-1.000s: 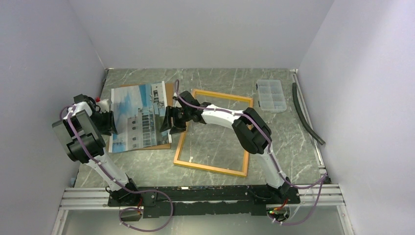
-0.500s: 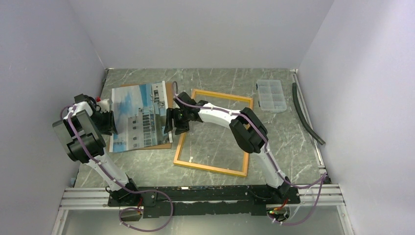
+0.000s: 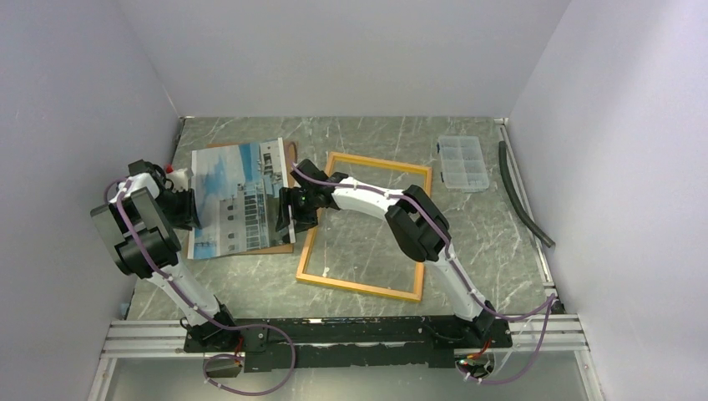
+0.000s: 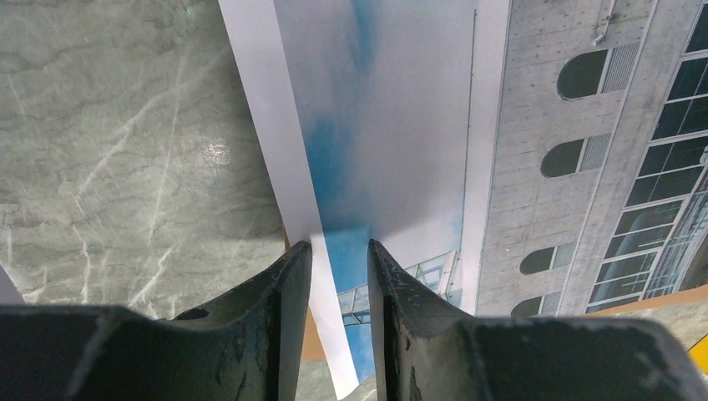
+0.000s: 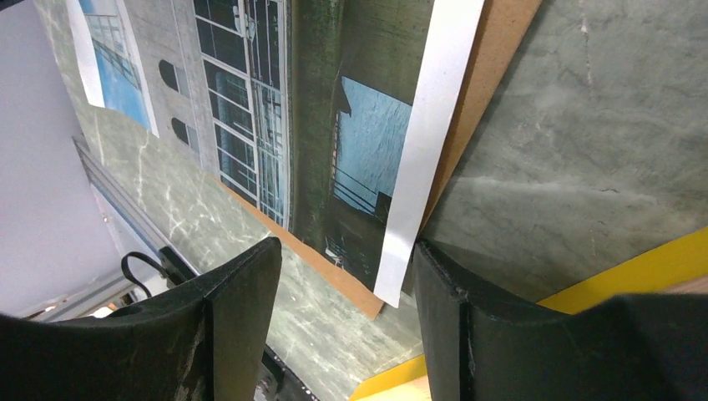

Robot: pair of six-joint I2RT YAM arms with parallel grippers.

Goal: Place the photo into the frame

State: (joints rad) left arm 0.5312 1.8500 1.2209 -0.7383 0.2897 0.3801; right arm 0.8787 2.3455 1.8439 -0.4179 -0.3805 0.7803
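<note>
The photo (image 3: 236,194), a white building against blue sky, lies on a brown backing board (image 3: 282,247) left of centre. Right of it the frame (image 3: 380,162) lies flat, a thin yellow border round a clear pane. My left gripper (image 3: 190,213) is at the photo's left edge. In the left wrist view its fingers (image 4: 338,244) stand a little apart over the photo's (image 4: 401,125) white border, pinching nothing. My right gripper (image 3: 284,219) is at the photo's right edge, open. Its jaws (image 5: 344,246) straddle the corners of the photo (image 5: 250,100) and board (image 5: 484,75), next to the frame (image 5: 634,267).
A small clear compartment box (image 3: 462,164) sits at the back right. A black hose (image 3: 522,196) runs along the right wall. White walls close in the left, back and right sides. The arms' metal rail (image 3: 334,330) spans the near edge.
My right gripper has come down a little at the photo's right edge. The left jaws have narrowed slightly. The photo has shifted only a little.
</note>
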